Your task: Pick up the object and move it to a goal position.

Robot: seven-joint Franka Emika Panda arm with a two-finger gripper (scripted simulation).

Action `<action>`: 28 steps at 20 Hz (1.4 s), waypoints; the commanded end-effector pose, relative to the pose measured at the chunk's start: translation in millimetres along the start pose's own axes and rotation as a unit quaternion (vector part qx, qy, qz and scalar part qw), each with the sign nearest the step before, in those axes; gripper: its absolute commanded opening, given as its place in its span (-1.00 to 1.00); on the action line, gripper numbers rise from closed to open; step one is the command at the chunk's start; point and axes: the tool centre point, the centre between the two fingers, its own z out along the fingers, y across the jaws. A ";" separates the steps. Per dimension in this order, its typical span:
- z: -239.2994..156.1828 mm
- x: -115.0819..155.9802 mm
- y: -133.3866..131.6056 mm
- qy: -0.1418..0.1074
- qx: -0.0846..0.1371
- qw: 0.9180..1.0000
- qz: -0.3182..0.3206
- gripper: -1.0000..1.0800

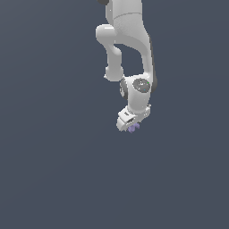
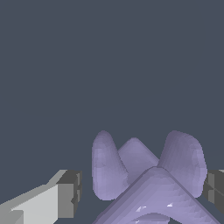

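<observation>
A flat, uniform slate-grey table (image 1: 53, 170) fills the exterior view from edge to edge, with no border, wall or other item showing, so open ground lies all around the arm. The white arm (image 1: 129, 40) reaches down from the top of that view to its gripper (image 1: 133, 127). The lavender object (image 1: 133, 128) sits between the fingers. In the wrist view the lumpy object (image 2: 148, 175) spans the gap; one pad (image 2: 70, 192) stands slightly apart from it, and whether the gripper is clamped cannot be told.
</observation>
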 end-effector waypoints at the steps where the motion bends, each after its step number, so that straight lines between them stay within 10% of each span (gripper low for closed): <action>1: 2.4 0.6 0.4 0.001 0.000 1.000 0.000 0.92; 2: 2.4 0.6 0.4 0.001 0.000 1.000 0.000 -1.00; 17: -5.3 -1.3 6.7 0.002 -0.001 1.000 0.000 -1.00; 28: -67.2 -25.2 65.0 0.001 0.000 1.000 -0.001 -1.00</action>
